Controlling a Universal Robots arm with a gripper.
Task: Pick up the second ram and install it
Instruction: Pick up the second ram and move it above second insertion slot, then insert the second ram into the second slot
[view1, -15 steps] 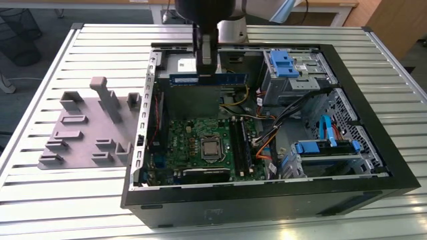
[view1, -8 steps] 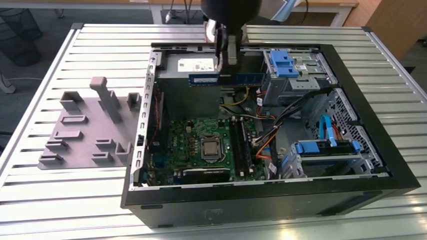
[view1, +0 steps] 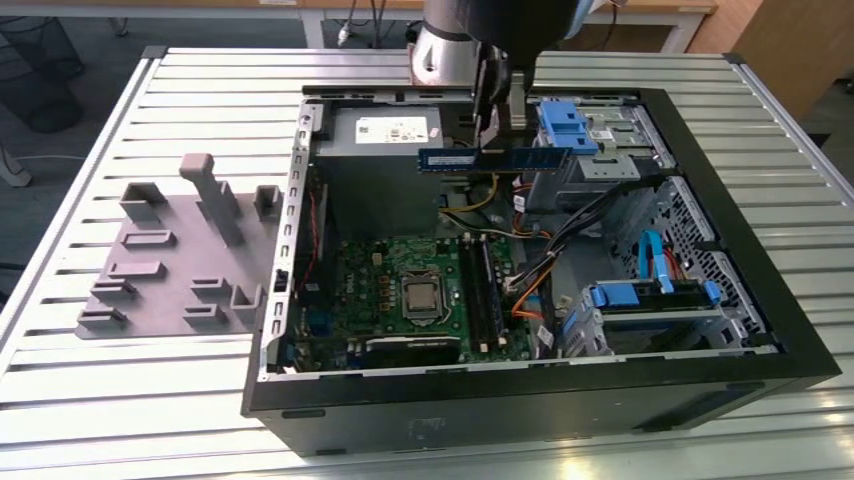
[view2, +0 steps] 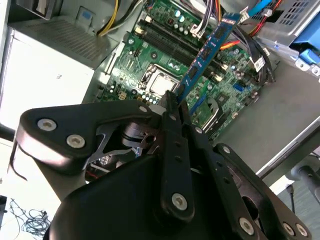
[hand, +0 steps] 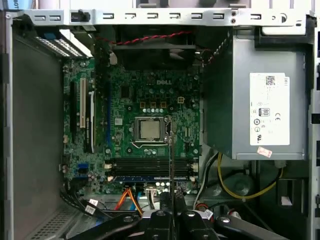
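Note:
The second ram is a long, thin blue stick held level above the open computer case, over the gap between the power supply and the drive cage. My gripper comes down from above and is shut on the stick's middle. In the second wrist view the ram sticks out past the closed fingers toward the green motherboard. The first wrist view looks along the ram's edge, which runs crosswise over the memory slots beside the silver chip.
The black case lies open on a slatted metal table. Inside are the grey power supply, blue-latched drive cages and loose cables. A grey tray with upright blocks stands on the exterior view's left.

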